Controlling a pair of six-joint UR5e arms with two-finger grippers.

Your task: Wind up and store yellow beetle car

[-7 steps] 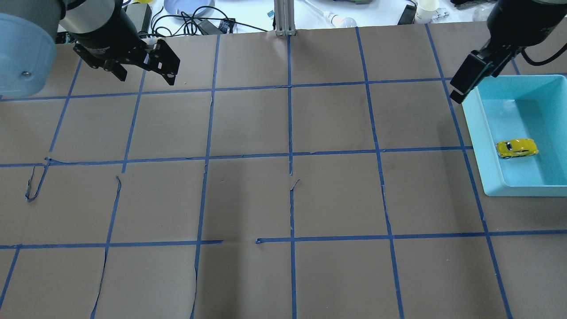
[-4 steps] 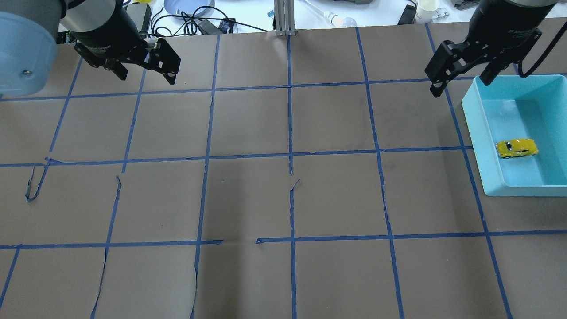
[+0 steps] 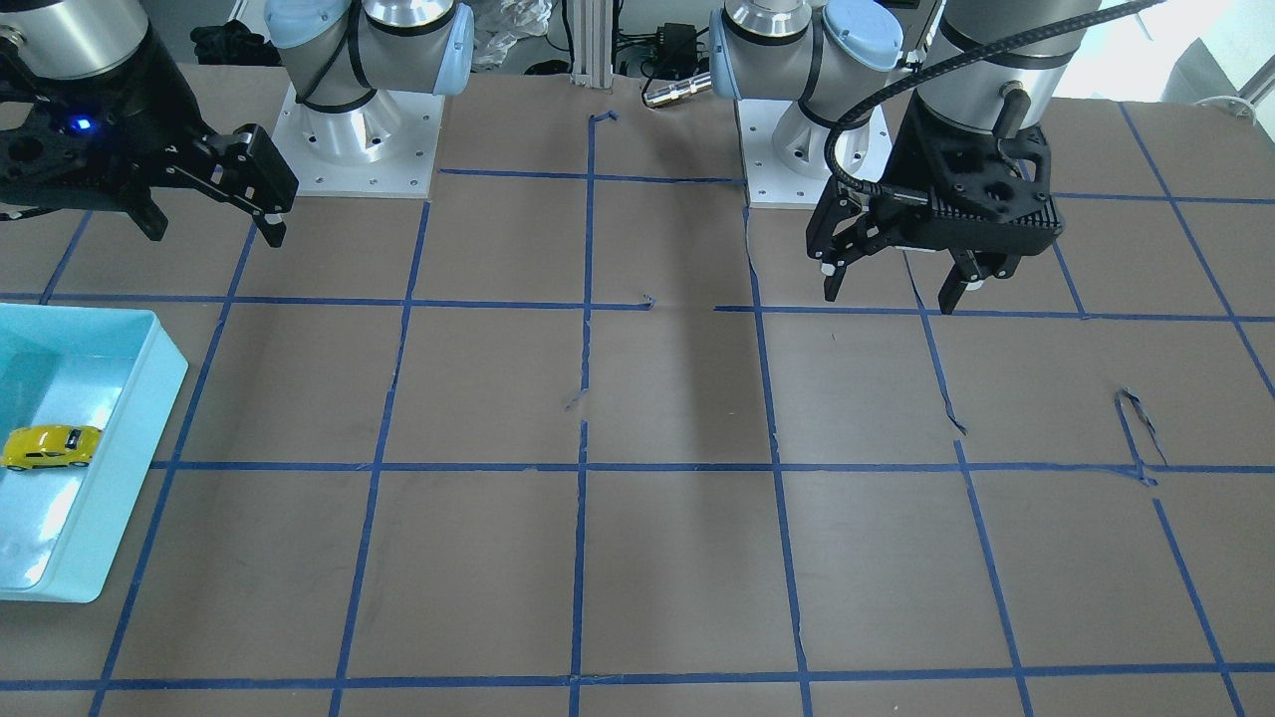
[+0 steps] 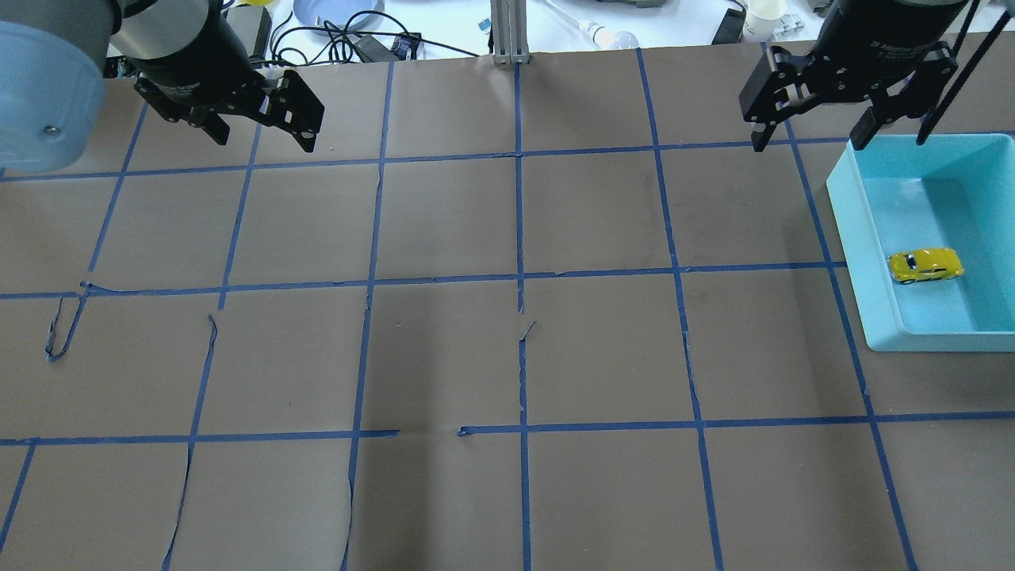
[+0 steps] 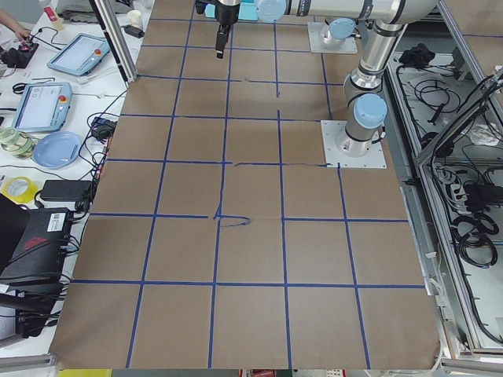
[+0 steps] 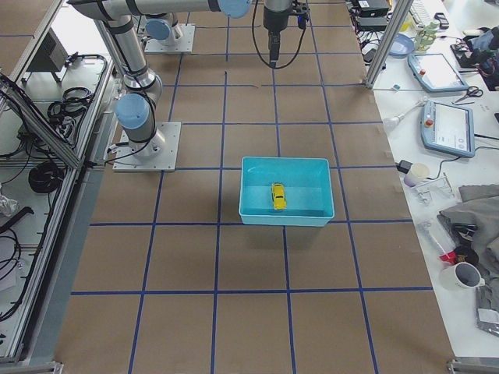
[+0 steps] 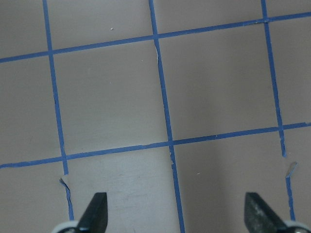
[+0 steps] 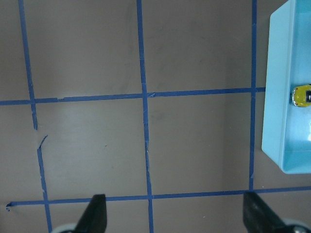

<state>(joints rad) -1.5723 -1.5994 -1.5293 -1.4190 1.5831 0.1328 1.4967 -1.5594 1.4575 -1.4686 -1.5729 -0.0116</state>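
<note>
The yellow beetle car (image 4: 925,266) lies on its wheels inside a turquoise bin (image 4: 936,341) at the table's right side, with nothing touching it. It also shows in the front view (image 3: 50,445), the exterior right view (image 6: 277,195) and, cut by the frame edge, the right wrist view (image 8: 302,95). My right gripper (image 4: 809,143) is open and empty, up in the air just beyond the bin's far left corner. It also shows in the front view (image 3: 214,234). My left gripper (image 4: 262,143) is open and empty, above the far left of the table. It also shows in the front view (image 3: 887,299).
The table is covered in brown paper with a grid of blue tape, torn in places. The bin's wall (image 3: 125,468) stands well in from the table's edge. An aluminium post (image 4: 510,32) stands at the far middle edge. Cables, a blue plate (image 4: 337,12) and a cup lie on the bench beyond.
My right gripper has swung left, away from the bin's far corner, and turned so both open fingers show side by side. The car and the left arm have not moved.
</note>
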